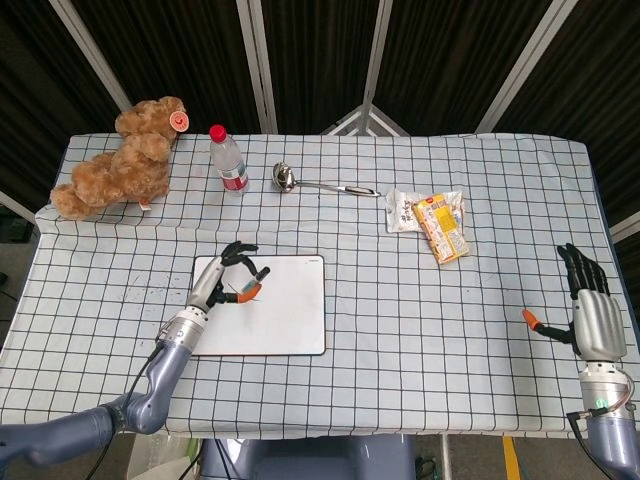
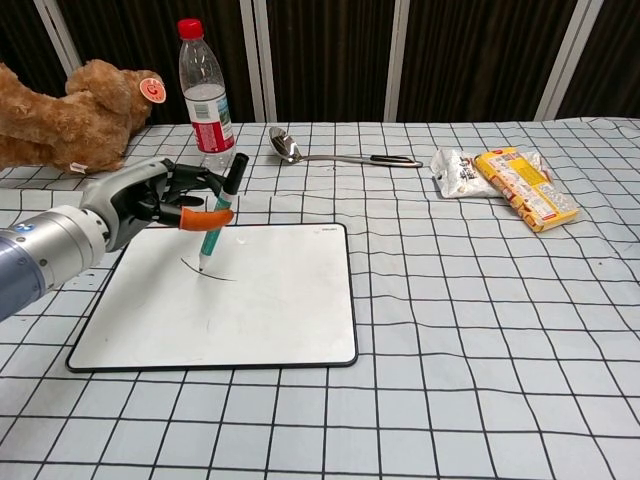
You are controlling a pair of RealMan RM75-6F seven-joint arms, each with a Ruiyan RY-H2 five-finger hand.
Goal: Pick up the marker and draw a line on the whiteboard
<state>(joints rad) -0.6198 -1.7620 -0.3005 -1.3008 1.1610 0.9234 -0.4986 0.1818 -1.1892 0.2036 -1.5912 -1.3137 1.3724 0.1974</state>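
Marker (image 2: 220, 213) pinched in left hand (image 2: 150, 197), tip down on drawn line at far left of whiteboard (image 2: 270, 300); right hand (image 1: 590, 305) well apart at right, fingers spread, holding nothing.

Whiteboard (image 2: 250, 300) lies front-left on table (image 2: 480, 350). Teddy bear (image 2: 70, 110) at back-left corner, water bottle (image 2: 205, 95) just right of it, ladle (image 2: 335, 155) further right. Snack packets (image 2: 505, 180) back-right, well apart from board.
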